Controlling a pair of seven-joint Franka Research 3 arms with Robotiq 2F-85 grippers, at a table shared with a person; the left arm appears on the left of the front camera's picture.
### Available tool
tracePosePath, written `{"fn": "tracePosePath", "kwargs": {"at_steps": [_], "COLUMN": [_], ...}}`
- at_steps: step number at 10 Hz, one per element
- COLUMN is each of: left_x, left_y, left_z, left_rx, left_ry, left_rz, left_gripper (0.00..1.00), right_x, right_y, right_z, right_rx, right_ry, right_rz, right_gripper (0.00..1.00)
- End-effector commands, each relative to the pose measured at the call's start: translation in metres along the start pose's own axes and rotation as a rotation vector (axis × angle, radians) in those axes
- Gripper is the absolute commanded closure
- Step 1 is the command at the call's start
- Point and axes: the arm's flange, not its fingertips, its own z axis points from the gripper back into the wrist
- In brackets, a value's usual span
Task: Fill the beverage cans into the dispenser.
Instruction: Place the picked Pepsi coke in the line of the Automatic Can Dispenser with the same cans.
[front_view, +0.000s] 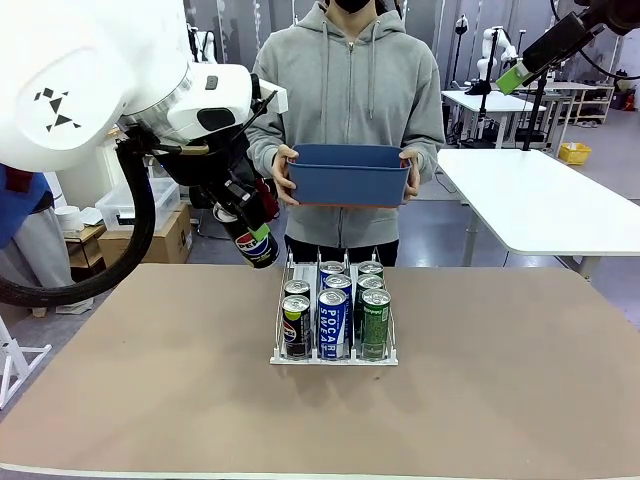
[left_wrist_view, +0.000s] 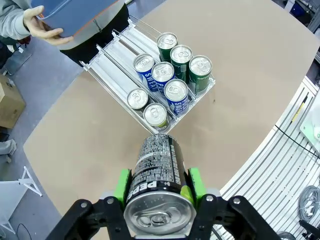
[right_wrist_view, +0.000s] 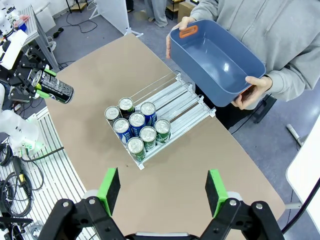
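black pepsi can (left_wrist_view: 159, 172) is clamped in the left gripper (left_wrist_view: 159, 186), held above the table near the dispenser (front_view: 334, 356), which is loaded with eight cans. right gripper (right_wrist_view: 164, 192) fingers are spread apart, nothing held. blue bin (front_view: 350, 173) is held by the person behind the dispenser.

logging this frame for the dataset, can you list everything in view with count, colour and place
dispenser: one, clear with wire dividers, table middle
black cans: two, left lane
blue-and-white cans: three, middle lane
green cans: three, right lane
Pepsi can: one, black, held tilted above the table's left side
blue bin: one, empty, in the person's hands
table: one, brown
left gripper: shut on the Pepsi can
right gripper: open, high above the table, nothing between its green pads
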Motion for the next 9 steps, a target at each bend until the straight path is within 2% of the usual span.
{"fn": "tracePosePath", "kwargs": {"at_steps": [1, 2, 4, 9], "left_x": [-0.009, -0.016, -0.028, -0.050], "left_y": [-0.011, -0.023, -0.048, -0.095], "left_z": [0.001, 0.001, 0.005, -0.006], "left_rx": [0.008, -0.033, -0.018, -0.080], "left_ry": [0.006, 0.013, -0.030, -0.005], "left_rz": [0.027, 0.050, 0.042, 0.044], "left_gripper": [0.43, 0.43, 0.43, 0.43], "right_x": [-0.001, -0.001, -0.001, -0.001], "right_y": [0.000, 0.000, 0.000, 0.000], "right_z": [0.001, 0.001, 0.001, 0.001], "right_rx": [0.007, 0.007, 0.007, 0.007], "right_ry": [0.005, 0.005, 0.005, 0.005], "right_rz": [-0.001, -0.001, -0.001, -0.001], "right_gripper": [0.09, 0.09, 0.09, 0.09]}}
